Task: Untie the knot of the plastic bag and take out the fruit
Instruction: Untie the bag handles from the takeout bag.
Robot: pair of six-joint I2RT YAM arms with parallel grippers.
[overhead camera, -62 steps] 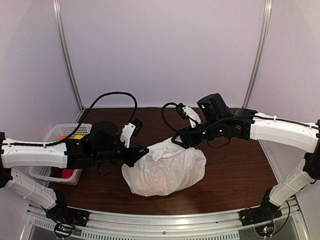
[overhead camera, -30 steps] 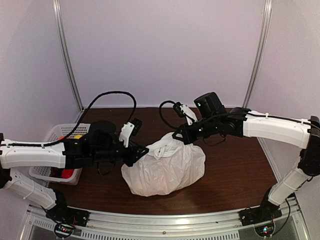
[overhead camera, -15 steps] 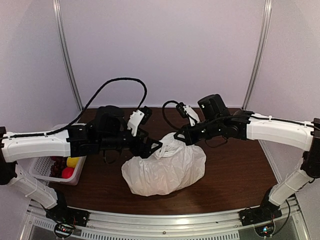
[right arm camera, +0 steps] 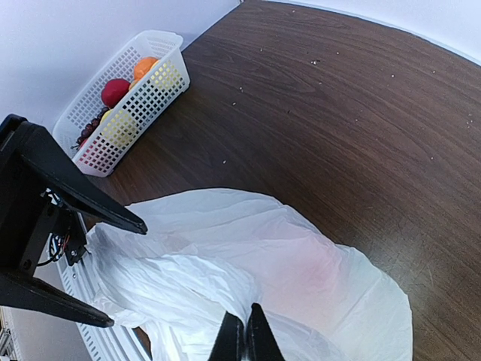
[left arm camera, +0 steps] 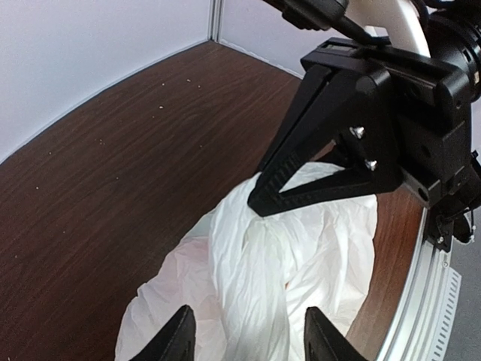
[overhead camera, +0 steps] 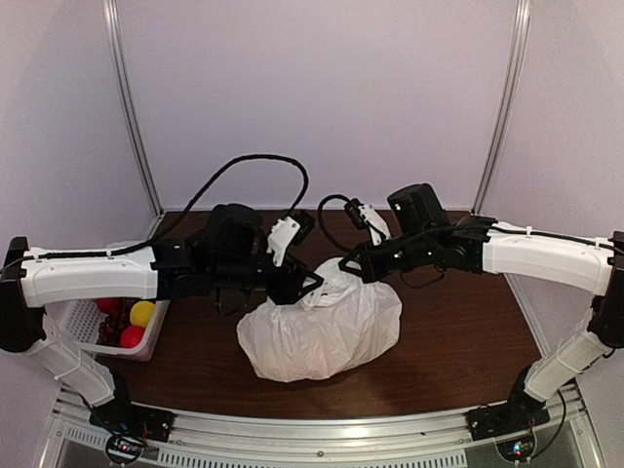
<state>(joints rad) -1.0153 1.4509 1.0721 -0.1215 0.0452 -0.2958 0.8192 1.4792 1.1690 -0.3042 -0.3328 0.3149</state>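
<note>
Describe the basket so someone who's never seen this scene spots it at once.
Start at the brown table and go to its left edge. The basket there is white with rigid latticed walls, unlike the soft, crinkled white bag mid-table.

Right claw [left arm camera: 257,203] close before left claw [left arm camera: 244,335]

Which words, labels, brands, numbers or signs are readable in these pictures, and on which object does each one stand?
None: no readable text appears in any of the three views.
plastic bag: plain white, no print visible.
white basket: no label visible.
left arm shell: no lettering visible.
right arm shell: no lettering visible.
</note>
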